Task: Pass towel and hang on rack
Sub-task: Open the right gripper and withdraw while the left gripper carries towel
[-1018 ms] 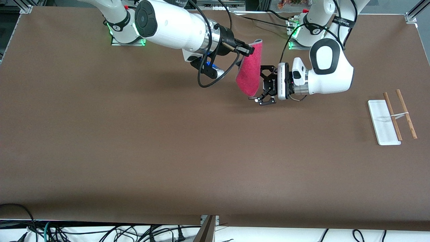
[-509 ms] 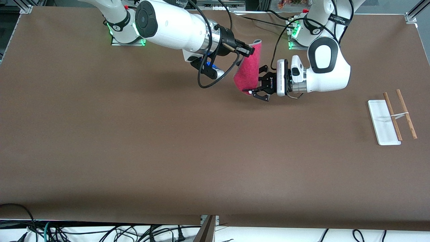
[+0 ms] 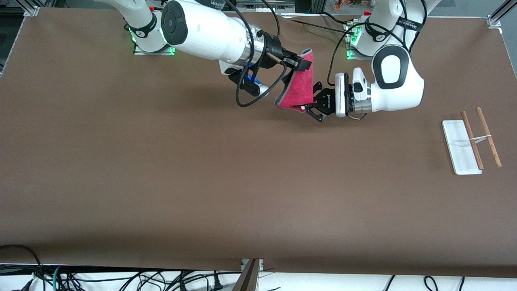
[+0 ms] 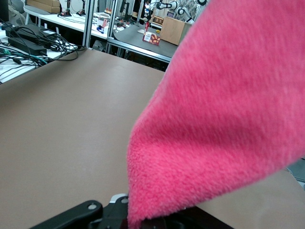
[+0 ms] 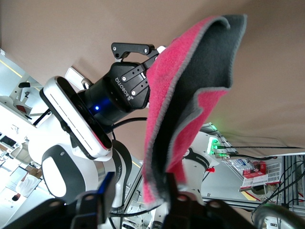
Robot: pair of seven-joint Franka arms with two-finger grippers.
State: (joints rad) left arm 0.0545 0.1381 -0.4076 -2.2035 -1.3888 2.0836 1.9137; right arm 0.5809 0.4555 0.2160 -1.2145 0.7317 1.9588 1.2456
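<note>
**Towel held by the left gripper in mid-air, the right one letting go**

The towel (image 3: 297,87) hangs over the table (image 3: 161,161). The right gripper (image 3: 302,62) is letting go of its upper edge; the left gripper (image 3: 309,110) clamps its lower corner, fingertips largely hidden by cloth. The rack (image 3: 470,139) stands well apart, toward the left arm's end.

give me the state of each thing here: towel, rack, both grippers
towel: in the air over the table, held at its lower corner
rack: bare, on the table at the left arm's end
right gripper: opening, letting go of the towel's upper edge
left gripper: shut on the towel's lower corner
</note>
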